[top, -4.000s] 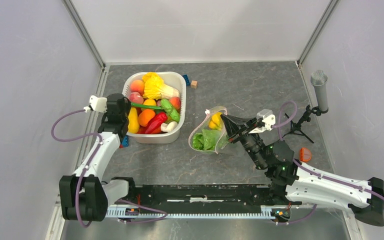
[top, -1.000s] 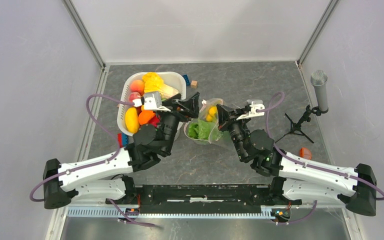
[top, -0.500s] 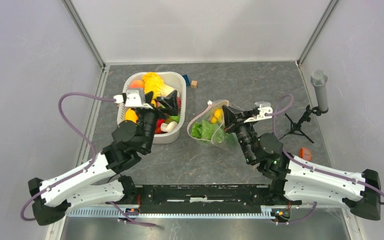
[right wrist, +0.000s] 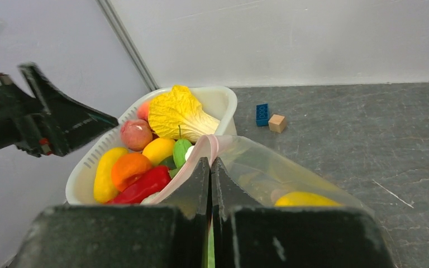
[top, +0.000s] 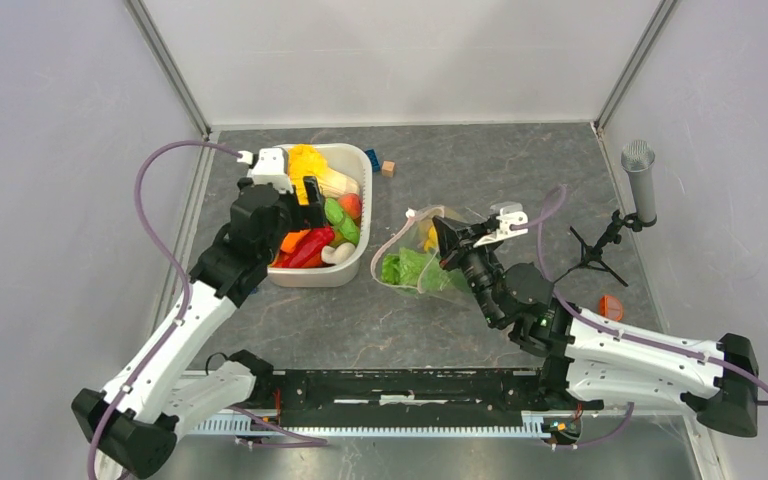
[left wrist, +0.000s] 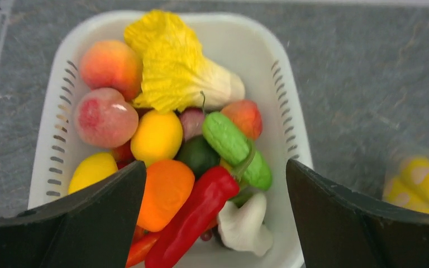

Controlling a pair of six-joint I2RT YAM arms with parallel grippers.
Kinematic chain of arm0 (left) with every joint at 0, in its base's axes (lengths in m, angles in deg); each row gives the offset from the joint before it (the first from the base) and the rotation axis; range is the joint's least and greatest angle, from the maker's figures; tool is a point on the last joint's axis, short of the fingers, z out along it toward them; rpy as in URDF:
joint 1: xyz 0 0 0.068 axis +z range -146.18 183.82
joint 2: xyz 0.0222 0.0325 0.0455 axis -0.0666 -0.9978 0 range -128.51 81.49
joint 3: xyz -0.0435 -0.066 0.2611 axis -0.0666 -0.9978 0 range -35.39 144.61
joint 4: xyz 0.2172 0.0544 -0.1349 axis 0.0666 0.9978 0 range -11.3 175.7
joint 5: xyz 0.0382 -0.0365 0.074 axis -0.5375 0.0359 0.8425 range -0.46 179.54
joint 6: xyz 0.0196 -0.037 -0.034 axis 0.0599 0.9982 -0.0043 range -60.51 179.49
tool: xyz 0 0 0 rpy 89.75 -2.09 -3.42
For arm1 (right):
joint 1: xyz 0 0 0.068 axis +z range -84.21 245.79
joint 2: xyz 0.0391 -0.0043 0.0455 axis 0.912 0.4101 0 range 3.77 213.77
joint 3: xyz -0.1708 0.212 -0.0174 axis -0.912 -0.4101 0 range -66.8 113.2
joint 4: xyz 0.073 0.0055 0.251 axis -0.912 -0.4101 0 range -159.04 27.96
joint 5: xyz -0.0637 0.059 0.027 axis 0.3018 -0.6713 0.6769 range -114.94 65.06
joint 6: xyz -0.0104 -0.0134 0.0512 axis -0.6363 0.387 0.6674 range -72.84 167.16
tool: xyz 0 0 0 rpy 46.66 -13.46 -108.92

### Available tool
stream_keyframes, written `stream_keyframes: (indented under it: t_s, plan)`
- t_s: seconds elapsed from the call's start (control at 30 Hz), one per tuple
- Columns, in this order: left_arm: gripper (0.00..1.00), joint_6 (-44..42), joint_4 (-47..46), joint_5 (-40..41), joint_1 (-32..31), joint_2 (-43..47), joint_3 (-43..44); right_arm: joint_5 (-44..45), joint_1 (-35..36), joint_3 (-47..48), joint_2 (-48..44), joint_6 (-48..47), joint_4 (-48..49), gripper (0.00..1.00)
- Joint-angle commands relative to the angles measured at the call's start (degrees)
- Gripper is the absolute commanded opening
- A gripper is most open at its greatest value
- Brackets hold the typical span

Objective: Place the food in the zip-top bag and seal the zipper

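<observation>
Stock as I read it from the remote station, largest first.

- Desk (top: 520,170): grey slab, fills the overhead view.
- White tub (left wrist: 61,128): left of centre overhead, heaped with food. I count a yellow cabbage (left wrist: 167,72), a red pepper (left wrist: 195,218) and a dozen or so round fruits.
- Zip-top bag (right wrist: 290,173): centre of the overhead view, just right of the tub, mouth lifted and gaping. Inside are a green leaf (top: 405,268) and a yellow fruit (right wrist: 304,199).
- Left fingers (top: 312,192): spread wide, nothing between them, hanging over the tub.
- Right fingers (right wrist: 210,184): pressed together on the bag's rim, holding the mouth up.
- Zipper (right wrist: 209,148): pink strip along the mouth, unsealed.
- Blue block (right wrist: 262,114), wooden block (right wrist: 277,123): loose beyond the tub.

Progress, my estimate: early. A couple of pieces are bagged, most of the food awaits transfer, and sealing is not yet begun.
</observation>
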Motion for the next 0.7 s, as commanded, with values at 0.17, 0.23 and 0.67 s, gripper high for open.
stream_keyframes:
  t_s: [0.17,0.23,0.67]
  plan:
    - [1.0,-8.72,21.23,-15.2,6.29,-14.72,10.63,-4.35,0.14,5.11,0.76,-0.56,-1.12,0.02]
    - [1.0,-10.1,25.15,-16.52,6.85,-18.61,14.67,-4.23,0.06,5.04,0.67,-0.62,-1.19,0.02]
    - [0.95,-18.77,32.74,-5.53,7.89,-27.04,19.47,-4.07,0.09,5.0,0.24,-0.25,-2.09,0.02]
